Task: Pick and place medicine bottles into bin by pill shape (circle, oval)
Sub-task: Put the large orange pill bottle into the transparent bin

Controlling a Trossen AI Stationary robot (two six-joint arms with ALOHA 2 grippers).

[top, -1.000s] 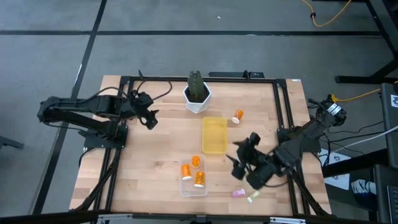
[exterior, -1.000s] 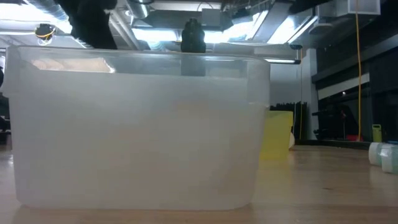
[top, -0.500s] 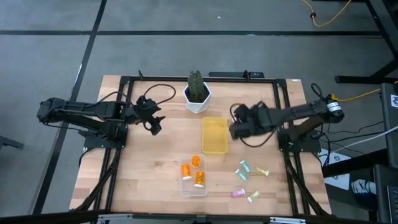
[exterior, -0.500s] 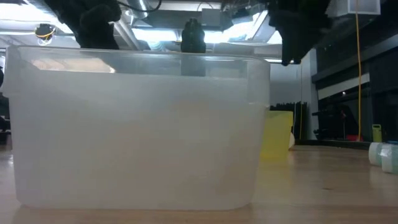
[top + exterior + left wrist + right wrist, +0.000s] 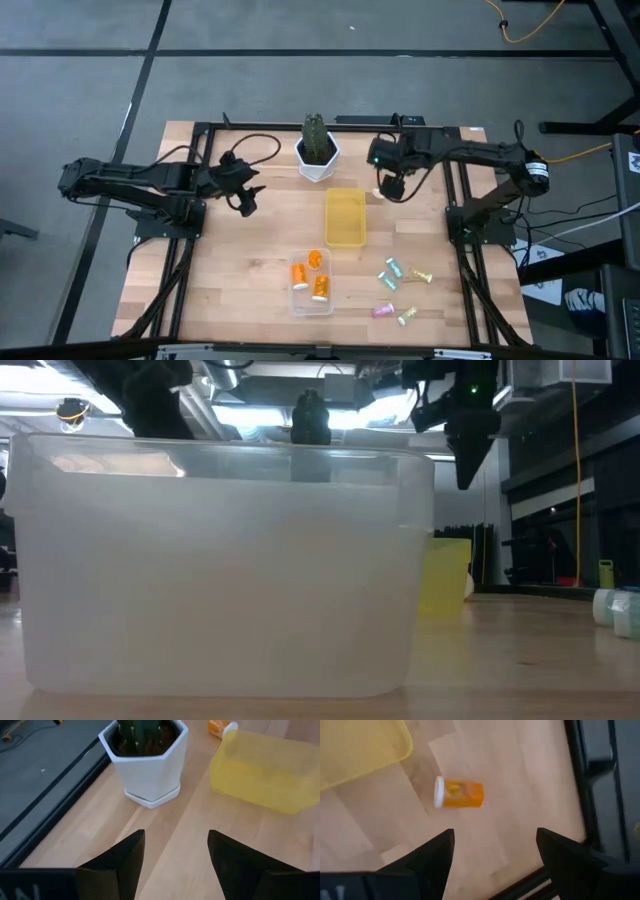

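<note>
High view. A wooden table is seen from above. The right gripper is held over the far side of the table, just beside the yellow bin and above a lone orange bottle, which is mostly covered by it here. The left gripper is held over the table's left part, near the white pot. A clear bin is set at the near edge, with three orange bottles lying in it. Five pale bottles, green and pink, are scattered on the wood to the right of the clear bin, apart from both bins.

Low view. The clear bin fills most of the picture. A corner of the yellow bin is shown behind it. A pale bottle is cut by the right edge. The right gripper is seen hanging from above.

Left wrist view. The jaws are spread, with nothing between them. The pot and the yellow bin lie ahead, with an orange bottle just past the bin.

Right wrist view. The jaws are spread wide and hold nothing. The orange bottle, white-capped, lies on its side on the wood ahead of them, just beside a corner of the yellow bin.
</note>
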